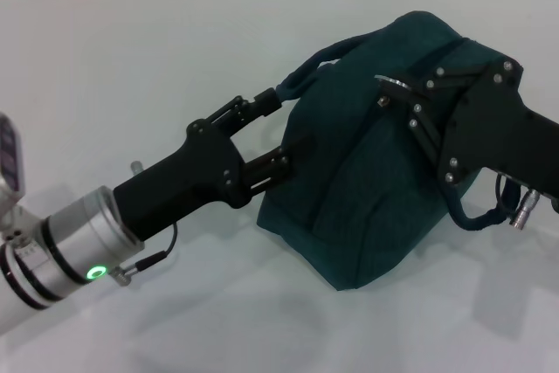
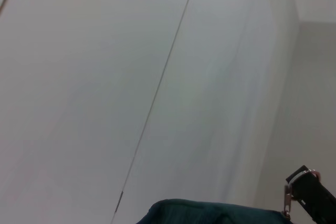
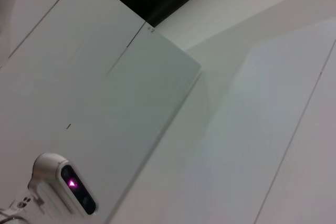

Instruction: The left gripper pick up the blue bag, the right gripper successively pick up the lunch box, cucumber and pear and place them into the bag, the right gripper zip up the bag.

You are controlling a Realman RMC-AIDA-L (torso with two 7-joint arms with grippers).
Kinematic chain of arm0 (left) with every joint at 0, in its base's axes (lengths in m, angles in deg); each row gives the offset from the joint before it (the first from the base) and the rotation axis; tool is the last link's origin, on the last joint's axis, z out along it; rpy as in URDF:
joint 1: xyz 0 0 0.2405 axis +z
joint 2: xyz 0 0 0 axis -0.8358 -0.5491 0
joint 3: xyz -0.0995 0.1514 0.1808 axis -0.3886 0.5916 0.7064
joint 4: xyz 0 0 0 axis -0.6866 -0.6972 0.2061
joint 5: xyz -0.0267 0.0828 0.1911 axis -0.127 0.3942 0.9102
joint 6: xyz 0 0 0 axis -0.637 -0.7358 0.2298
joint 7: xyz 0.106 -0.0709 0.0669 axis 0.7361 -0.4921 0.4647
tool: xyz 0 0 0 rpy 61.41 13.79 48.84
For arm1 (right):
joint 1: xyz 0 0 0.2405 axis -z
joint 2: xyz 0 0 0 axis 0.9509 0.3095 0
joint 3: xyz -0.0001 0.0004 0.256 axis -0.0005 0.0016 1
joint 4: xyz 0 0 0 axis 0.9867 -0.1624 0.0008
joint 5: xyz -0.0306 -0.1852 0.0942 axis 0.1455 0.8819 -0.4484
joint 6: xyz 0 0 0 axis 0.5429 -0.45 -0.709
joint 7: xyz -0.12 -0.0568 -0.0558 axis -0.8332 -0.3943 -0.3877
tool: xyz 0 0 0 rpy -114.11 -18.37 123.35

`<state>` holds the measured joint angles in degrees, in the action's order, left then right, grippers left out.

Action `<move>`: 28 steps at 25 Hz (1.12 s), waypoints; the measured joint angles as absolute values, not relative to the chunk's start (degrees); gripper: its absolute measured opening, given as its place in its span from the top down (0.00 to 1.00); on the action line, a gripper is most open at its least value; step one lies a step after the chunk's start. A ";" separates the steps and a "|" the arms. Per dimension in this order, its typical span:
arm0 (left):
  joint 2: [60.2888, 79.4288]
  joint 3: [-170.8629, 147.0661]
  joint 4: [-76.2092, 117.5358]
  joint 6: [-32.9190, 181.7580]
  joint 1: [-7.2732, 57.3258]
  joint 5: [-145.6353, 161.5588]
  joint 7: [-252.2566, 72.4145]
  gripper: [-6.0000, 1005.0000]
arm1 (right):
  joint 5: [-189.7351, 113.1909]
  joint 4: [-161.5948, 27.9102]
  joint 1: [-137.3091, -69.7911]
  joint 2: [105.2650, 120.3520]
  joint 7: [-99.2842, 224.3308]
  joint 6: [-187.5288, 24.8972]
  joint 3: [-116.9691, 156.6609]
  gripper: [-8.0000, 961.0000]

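Right gripper (image 1: pixel 397 93) pinches the zip pull (image 1: pixel 395 83) atop the blue bag (image 1: pixel 367 189); left gripper (image 1: pixel 284 124), open by its handle (image 1: pixel 307 72), may slip, letting the bag shift

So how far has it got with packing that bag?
Nearly finished, it seems. No lunch box, cucumber or pear is in view on the table, so they are probably inside the bulging blue bag. The left gripper is open at the bag's end by the handle, and the right gripper is on top at the metal zipper pull. Whether the zip is fully shut cannot be seen.
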<state>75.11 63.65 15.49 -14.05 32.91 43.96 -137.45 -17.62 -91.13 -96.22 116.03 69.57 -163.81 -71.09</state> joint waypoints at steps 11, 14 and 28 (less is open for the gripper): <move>75.32 63.84 15.31 -10.44 31.00 43.97 -135.38 0.39 | -18.51 -90.96 -96.18 116.02 69.58 -163.78 -70.95 0.98; 75.35 63.84 15.29 -10.40 30.76 43.97 -134.40 0.47 | -18.95 -90.95 -96.09 116.02 69.55 -163.78 -70.80 0.98; 75.64 63.83 15.62 -10.22 28.98 43.77 -128.97 0.93 | -21.51 -89.93 -95.88 115.93 73.20 -161.89 -70.95 0.98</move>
